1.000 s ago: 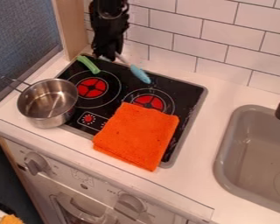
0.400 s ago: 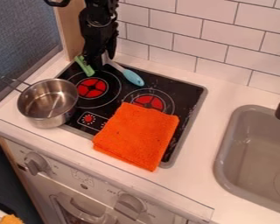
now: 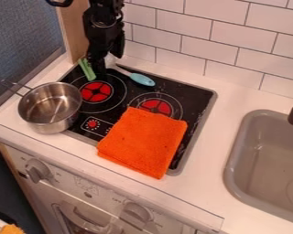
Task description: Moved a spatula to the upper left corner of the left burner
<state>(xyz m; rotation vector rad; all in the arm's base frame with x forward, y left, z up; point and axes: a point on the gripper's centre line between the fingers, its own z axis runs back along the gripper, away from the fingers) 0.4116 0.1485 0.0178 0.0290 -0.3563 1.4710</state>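
- Since the earliest frame, the gripper has shifted left in my view; the blue-headed spatula now lies at a flatter angle;
- Gripper low over the rear of the cooktop, behind the left burner; it is released;
- Spatula near the cooktop's back edge, head behind the right burner; green object beside the gripper.

The saucepan is smooth, shiny metal. The folded towel is matt cloth with a rough nap (terry, by the look of it). The cooktop looks glossy and glass-like, the wall tiles smooth and glazed, the side post wooden, the spatula smooth plastic or silicone.
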